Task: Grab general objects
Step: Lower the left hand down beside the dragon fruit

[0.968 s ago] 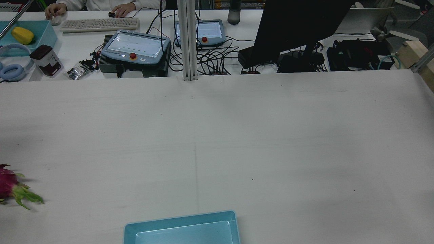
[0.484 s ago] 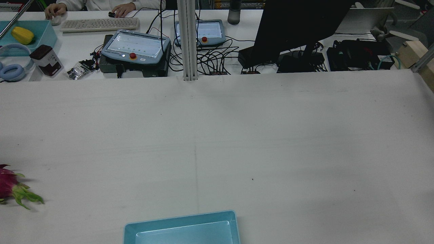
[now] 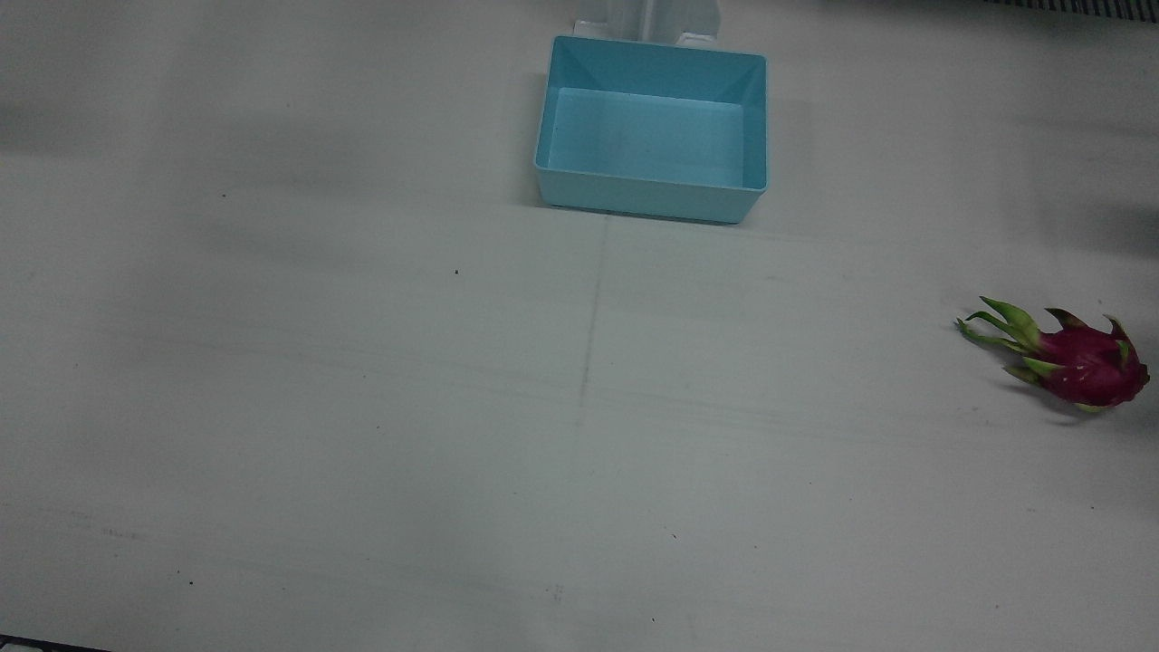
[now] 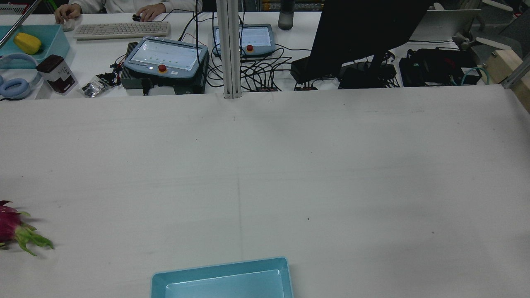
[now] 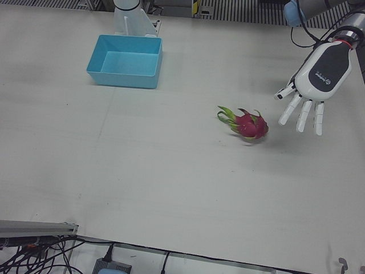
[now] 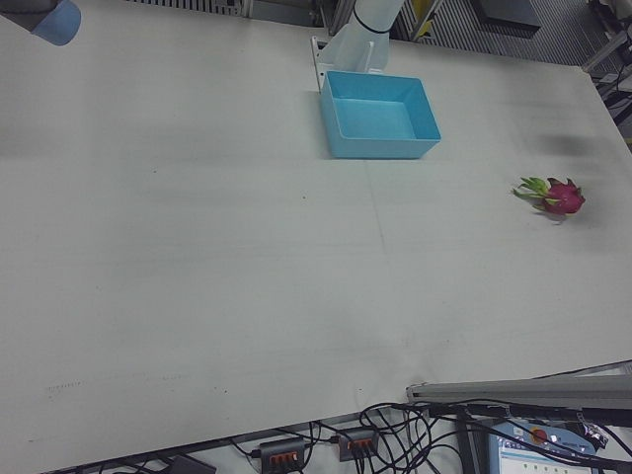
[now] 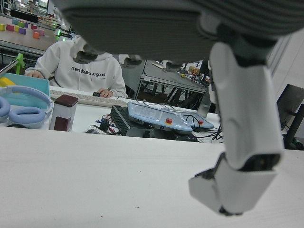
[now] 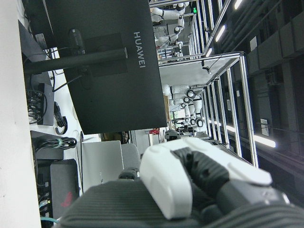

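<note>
A magenta dragon fruit (image 5: 249, 125) with green leaf tips lies on the white table, near the edge on my left arm's side. It also shows as the dragon fruit (image 3: 1082, 362), the dragon fruit (image 4: 11, 228) and the dragon fruit (image 6: 555, 196). My left hand (image 5: 312, 88) hovers beside and above it, apart from it, open with fingers (image 7: 242, 142) spread and pointing forward, nearly level. In its own view my right hand (image 8: 190, 190) shows only a white finger and dark palm, away from the fruit. No other view shows that hand.
A light blue bin (image 3: 647, 195), seen also as the bin (image 5: 122, 79), stands with nothing in it by the pedestals. Beyond the far table edge stand a post (image 4: 230, 49), teach pendants (image 4: 165, 58), cables, a monitor (image 4: 364, 29), and a person at a keyboard (image 4: 122, 29).
</note>
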{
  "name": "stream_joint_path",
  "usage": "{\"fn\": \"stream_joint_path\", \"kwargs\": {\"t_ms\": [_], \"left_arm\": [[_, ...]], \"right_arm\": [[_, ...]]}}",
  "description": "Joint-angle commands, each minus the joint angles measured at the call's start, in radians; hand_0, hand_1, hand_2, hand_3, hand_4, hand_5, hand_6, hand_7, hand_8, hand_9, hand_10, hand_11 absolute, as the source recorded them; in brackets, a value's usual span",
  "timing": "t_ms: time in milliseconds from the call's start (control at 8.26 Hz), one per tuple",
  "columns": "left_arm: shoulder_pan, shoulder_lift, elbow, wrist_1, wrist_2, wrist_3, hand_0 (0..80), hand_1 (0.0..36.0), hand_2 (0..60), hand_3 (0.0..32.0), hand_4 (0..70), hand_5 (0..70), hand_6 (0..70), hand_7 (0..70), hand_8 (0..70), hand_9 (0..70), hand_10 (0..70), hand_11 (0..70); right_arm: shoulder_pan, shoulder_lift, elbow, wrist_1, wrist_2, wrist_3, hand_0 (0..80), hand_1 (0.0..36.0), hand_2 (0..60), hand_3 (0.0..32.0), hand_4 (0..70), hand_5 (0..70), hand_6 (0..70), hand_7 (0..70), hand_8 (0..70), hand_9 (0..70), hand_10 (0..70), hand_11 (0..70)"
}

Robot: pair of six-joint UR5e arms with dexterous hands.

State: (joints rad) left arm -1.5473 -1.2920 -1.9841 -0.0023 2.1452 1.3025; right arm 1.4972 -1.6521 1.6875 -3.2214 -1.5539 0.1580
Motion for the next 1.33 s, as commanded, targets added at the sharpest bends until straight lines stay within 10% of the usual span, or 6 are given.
{"fn": "stream_joint_path", "kwargs": {"t_ms": [0, 726, 1211], "left_arm": [[0.001, 0.003, 0.011, -0.036, -0.034, 0.001, 53.7, 21.6, 7.2, 31.6, 0.0, 0.0, 0.0, 0.0, 0.0, 0.0, 0.0, 0.0], [0.091, 0.030, 0.051, -0.134, -0.033, 0.021, 53.7, 20.6, 8.0, 29.0, 1.4, 0.0, 0.0, 0.0, 0.0, 0.0, 0.0, 0.0], [0.110, 0.028, 0.171, -0.326, -0.161, 0.027, 54.0, 21.3, 11.5, 23.2, 5.3, 0.0, 0.0, 0.9, 0.0, 0.0, 0.0, 0.0]], "right_arm": [[0.000, 0.000, 0.000, 0.000, 0.000, 0.000, 0.0, 0.0, 0.0, 0.0, 0.0, 0.0, 0.0, 0.0, 0.0, 0.0, 0.0, 0.0], [0.000, 0.000, 0.000, 0.000, 0.000, 0.000, 0.0, 0.0, 0.0, 0.0, 0.0, 0.0, 0.0, 0.0, 0.0, 0.0, 0.0, 0.0], [0.000, 0.000, 0.000, 0.000, 0.000, 0.000, 0.0, 0.0, 0.0, 0.0, 0.0, 0.0, 0.0, 0.0, 0.0, 0.0, 0.0, 0.0]]}}
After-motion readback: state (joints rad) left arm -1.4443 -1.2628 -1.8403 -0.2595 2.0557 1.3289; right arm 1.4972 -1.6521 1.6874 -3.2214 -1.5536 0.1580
